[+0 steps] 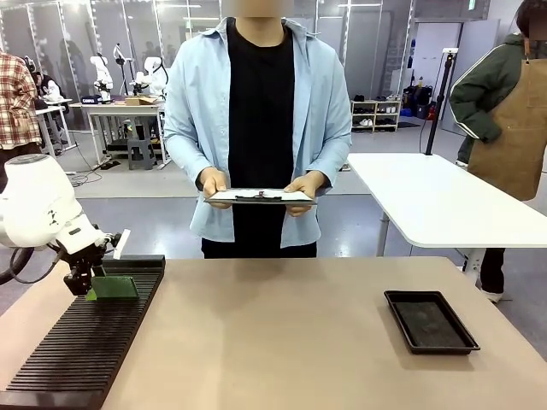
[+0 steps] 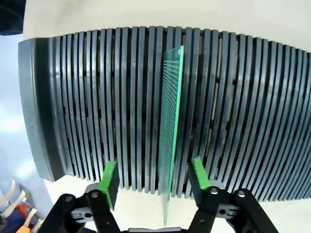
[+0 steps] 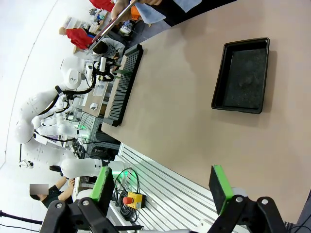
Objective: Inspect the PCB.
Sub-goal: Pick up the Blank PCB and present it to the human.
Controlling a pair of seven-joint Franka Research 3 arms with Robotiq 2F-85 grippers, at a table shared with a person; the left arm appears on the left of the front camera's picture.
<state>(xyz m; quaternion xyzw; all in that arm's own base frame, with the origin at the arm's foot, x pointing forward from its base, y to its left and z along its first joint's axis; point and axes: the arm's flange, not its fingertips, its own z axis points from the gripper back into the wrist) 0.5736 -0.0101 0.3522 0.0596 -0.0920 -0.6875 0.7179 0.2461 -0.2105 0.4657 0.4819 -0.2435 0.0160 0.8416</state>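
At the table's left edge, my left gripper hangs over the black slotted rack, jaws spread wide. The PCB stands on edge in the rack between my green pads, touching neither as far as I can tell; its markings are too fine to read. At the far edge a person holds a white clipboard. A black tray lies near the right edge. My right gripper gapes wide, holding nothing.
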